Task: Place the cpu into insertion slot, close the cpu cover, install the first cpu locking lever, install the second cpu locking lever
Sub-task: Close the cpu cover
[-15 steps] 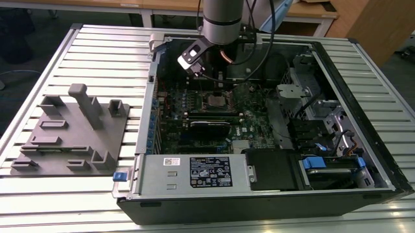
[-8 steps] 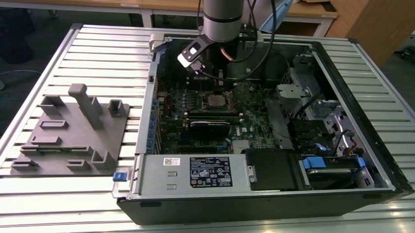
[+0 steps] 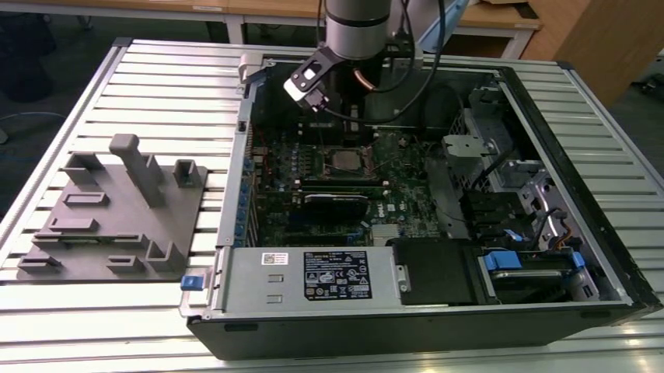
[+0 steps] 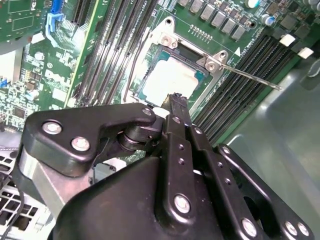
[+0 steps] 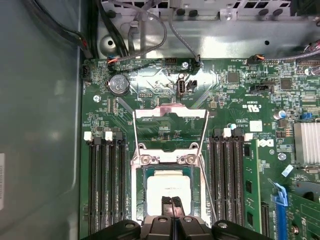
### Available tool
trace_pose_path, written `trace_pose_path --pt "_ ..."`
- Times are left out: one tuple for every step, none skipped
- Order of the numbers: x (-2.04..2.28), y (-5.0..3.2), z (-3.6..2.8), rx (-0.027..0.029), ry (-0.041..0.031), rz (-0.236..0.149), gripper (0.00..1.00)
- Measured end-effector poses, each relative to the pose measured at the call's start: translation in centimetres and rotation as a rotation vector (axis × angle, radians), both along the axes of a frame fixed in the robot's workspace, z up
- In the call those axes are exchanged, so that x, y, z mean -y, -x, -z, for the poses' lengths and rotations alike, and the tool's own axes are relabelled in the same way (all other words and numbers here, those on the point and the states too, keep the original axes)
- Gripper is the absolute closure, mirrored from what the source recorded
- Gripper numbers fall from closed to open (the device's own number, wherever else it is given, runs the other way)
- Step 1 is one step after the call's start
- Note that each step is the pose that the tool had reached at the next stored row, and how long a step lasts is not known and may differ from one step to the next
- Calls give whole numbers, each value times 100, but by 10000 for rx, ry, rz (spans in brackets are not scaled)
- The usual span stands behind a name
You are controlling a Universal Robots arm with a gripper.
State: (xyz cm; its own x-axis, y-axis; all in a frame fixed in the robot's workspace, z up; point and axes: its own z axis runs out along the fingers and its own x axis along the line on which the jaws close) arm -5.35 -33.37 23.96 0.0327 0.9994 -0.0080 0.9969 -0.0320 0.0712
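Observation:
The cpu (image 5: 169,186) lies flat in the insertion slot (image 5: 140,200), its pale silver top facing up; the second wrist view shows the cpu (image 4: 169,79) too. The cpu cover (image 5: 170,114) stands open, swung back from the socket on its hinges. Thin locking lever rods (image 5: 210,195) stick out beside the socket, one lever (image 4: 250,77) reaching over the memory slots. My gripper (image 5: 171,202) hangs just over the chip's near edge, shut, with nothing visible between its fingertips (image 4: 177,102). In the exterior view the gripper (image 3: 351,128) is inside the case above the slot (image 3: 343,161).
Black memory slots (image 5: 107,185) flank the socket on both sides. A coin battery (image 5: 118,84) and cables sit beyond the cover. The case's steel walls (image 3: 581,155) ring the board. A black card (image 3: 334,203) and power supply (image 3: 311,276) lie nearer. A grey fixture plate (image 3: 114,210) rests outside.

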Motion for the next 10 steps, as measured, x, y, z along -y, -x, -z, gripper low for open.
trace_pose_path --pt "0 0 -17 0 0 0 90" --pt "0 0 -32 0 0 0 90" --pt "0 0 -48 1 -1 0 90" --pt "0 0 -66 0 -1 0 90" --pt "0 0 -82 0 0 0 90" --pt "0 0 -99 0 0 0 90" --pt "0 0 -112 0 0 0 90" --pt "0 0 -126 1 0 0 90" --pt "0 0 -139 1 -1 0 90" --pt "0 0 -151 0 -1 0 90"
